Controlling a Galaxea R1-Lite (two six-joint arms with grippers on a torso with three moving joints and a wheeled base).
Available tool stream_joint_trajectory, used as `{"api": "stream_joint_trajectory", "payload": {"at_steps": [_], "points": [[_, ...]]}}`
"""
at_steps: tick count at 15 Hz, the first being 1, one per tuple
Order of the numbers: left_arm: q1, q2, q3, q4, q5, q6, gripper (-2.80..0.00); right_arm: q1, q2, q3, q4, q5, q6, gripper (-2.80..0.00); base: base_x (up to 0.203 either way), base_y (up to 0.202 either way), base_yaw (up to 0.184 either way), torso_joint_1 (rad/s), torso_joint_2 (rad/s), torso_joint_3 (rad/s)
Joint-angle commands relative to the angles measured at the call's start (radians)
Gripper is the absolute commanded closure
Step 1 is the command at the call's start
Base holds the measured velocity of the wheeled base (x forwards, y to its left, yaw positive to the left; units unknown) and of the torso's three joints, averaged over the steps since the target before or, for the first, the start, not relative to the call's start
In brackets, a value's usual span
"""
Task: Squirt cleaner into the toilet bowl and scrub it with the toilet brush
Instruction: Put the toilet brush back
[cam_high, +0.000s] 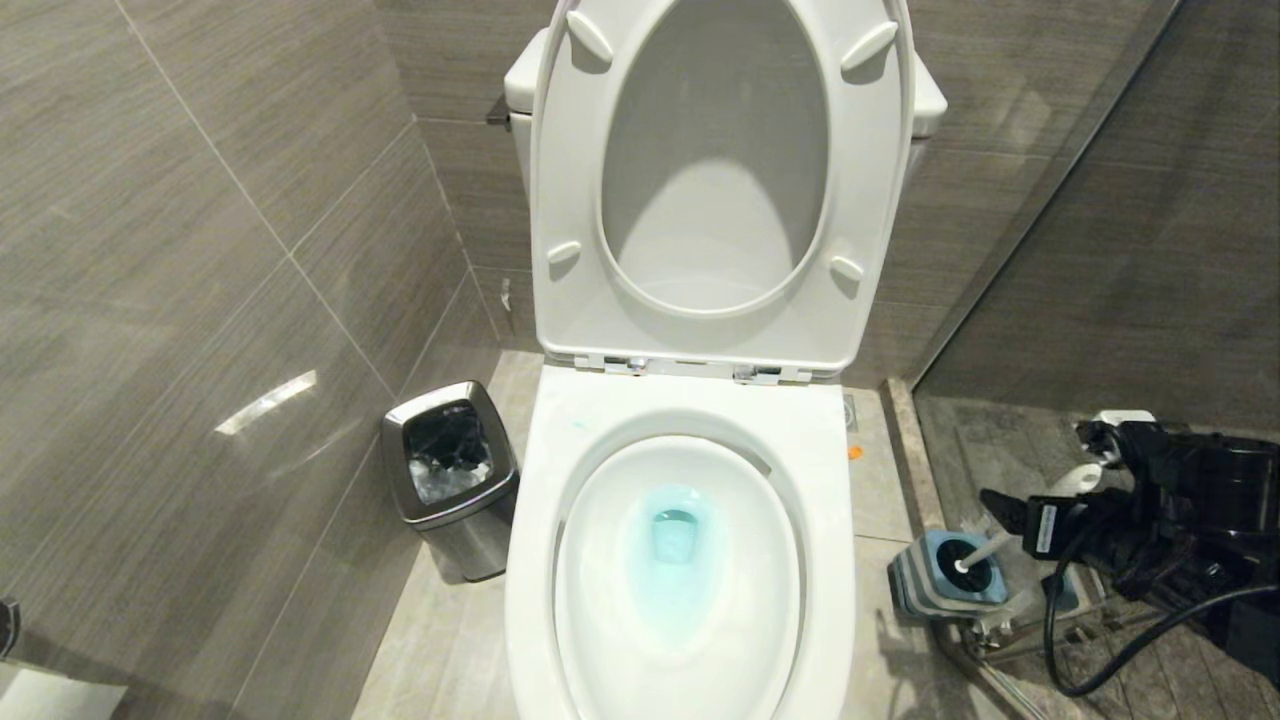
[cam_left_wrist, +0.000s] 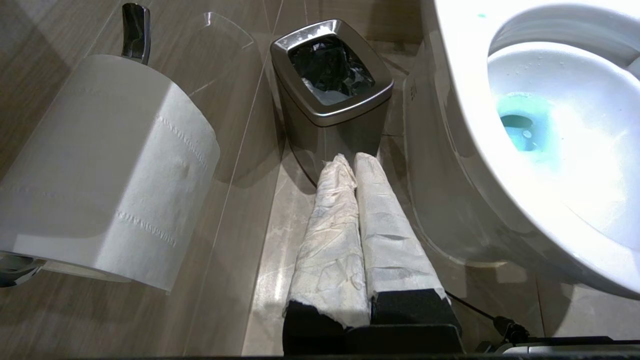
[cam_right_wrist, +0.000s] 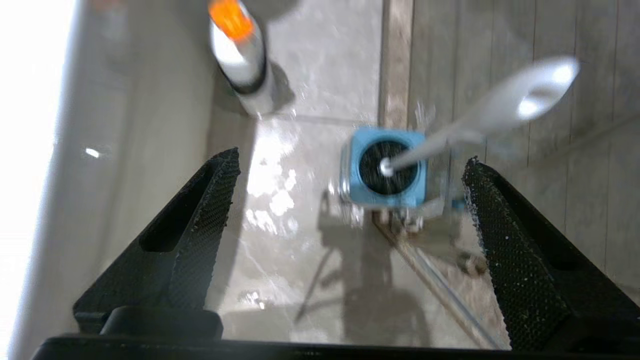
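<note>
While the toilet brush (cam_high: 985, 552) stood head-down in its square blue holder (cam_high: 945, 580) at the lower right of the head view, its slim white handle leaned up and to the right, ending in a flattened rounded tip (cam_high: 1080, 478) close by the dark mass of the right arm.

Item, right gripper (cam_right_wrist: 350, 200): jaws spread wide, nothing between them. In the right wrist view the holder (cam_right_wrist: 385, 172) sat at centre, framed by the two black fingers (cam_right_wrist: 200, 220), and the handle ran from the black bristle head toward the upper right of that frame, passing just above the fingertip on that side. Judged the nearer hand by far; the coming grasp would likely turn on meeting that slanted handle across its long axis.

Item, left gripper (cam_left_wrist: 348, 162): closed, empty, its paper-wrapped fingers pressed together, parked above and short of the steel bin (cam_left_wrist: 330, 70) on the far side of the toilet from the brush.

Item, toilet bowl (cam_high: 600, 560): lower centre of the head view, seat raised, turquoise cleaner (cam_high: 675, 540) pooled at the drain. Squirting judged done; scrubbing not yet begun.

Item, white bottle with orange cap (cam_right_wrist: 237, 45): upper left of the right wrist view, well apart from the holder.
</note>
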Motion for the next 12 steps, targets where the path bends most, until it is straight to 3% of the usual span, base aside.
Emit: {"api": "stream_joint_trajectory", "payload": {"at_steps": [1, 5, 6, 12], "points": [[0.000, 0.000, 0.001, 0.000, 0.000, 0.001, 0.00, 0.012, -0.119, -0.019, 0.027, -0.001, -0.009, -2.80, 0.000, 0.000, 0.000, 0.000, 0.00, 0.000], [0.001, 0.000, 0.000, 0.000, 0.000, 0.000, 0.00, 0.015, -0.250, -0.029, 0.062, 0.070, -0.046, -2.80, 0.000, 0.000, 0.000, 0.000, 0.00, 0.000], [0.001, 0.000, 0.000, 0.000, 0.000, 0.001, 0.00, 0.015, -0.272, -0.033, 0.063, 0.093, -0.047, 0.00, 0.000, 0.000, 0.000, 0.000, 0.00, 0.000], [0.000, 0.000, 0.000, 0.000, 0.000, 0.001, 0.00, 0.015, -0.269, -0.046, 0.062, 0.097, -0.048, 0.00, 0.000, 0.000, 0.000, 0.000, 0.00, 0.000]]}}
